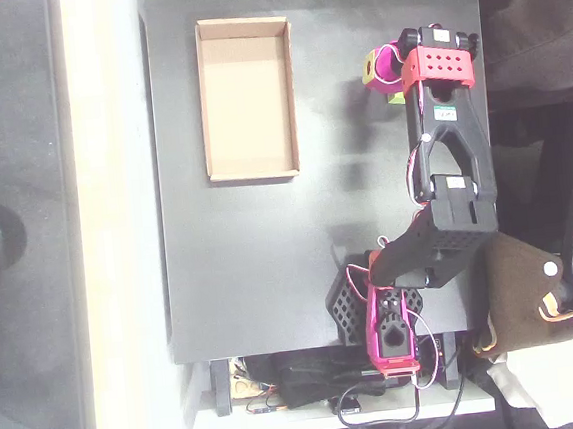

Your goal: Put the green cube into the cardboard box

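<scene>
The green cube [395, 97] shows as a small lime corner on the black table, partly hidden under the black arm at the upper right. My magenta gripper [376, 69], with its yellow square patch, hangs just above and to the left of the cube in the picture. Its jaws are seen end-on, so their gap cannot be read. Nothing shows whether it touches the cube. The cardboard box [254, 170], a shallow tan tray with a bare floor, lies at the upper left of the table, well to the left of the gripper.
The black table [272, 276] ends at a bright strip on the left. The arm's magenta base [391, 338] and loose cables [312, 388] sit at the table's lower edge. A brown cloth [524, 294] lies off the right side.
</scene>
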Controlling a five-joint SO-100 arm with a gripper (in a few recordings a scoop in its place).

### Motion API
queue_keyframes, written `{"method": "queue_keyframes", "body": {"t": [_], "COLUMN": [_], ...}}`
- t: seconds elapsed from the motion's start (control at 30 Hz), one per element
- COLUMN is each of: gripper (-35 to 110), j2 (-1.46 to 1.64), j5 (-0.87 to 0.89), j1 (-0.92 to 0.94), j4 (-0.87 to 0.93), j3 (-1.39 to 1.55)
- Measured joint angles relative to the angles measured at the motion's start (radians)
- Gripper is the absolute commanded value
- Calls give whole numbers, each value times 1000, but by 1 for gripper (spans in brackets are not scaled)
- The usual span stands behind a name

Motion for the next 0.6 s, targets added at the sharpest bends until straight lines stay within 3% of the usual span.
{"method": "queue_keyframes", "body": {"t": [0.6], "gripper": [18], "j2": [6], "j5": [-2], "j1": [35], "j4": [12], "j3": [-2]}}
